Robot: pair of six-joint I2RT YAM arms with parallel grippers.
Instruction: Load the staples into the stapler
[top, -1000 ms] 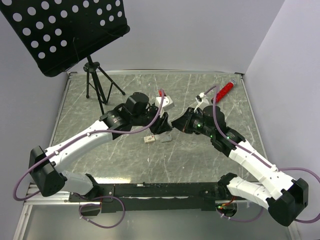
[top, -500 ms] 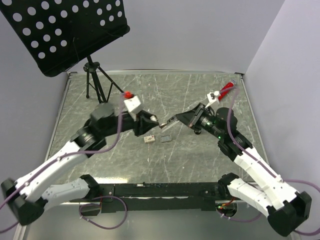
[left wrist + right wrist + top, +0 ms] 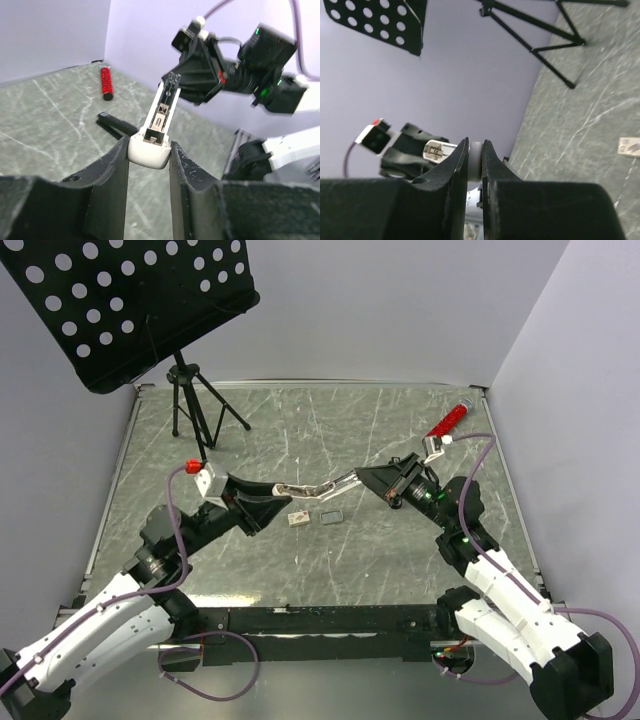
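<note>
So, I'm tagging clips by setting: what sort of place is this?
Likely a robotics lab cell: two arms bolted at a stone-look table, plain walls close around, a music stand behind.

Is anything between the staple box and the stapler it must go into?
Nothing visible. The staple box lies uncovered on the table near the stapler, which is gripped by the left hand and right hand.

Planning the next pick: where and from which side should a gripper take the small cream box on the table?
Probably pinch the cream box across two opposite side edges, coming straight down from above. It lies flat and low on the table, clear of the grey tray beside it, so its sides are free but offer little height.
</note>
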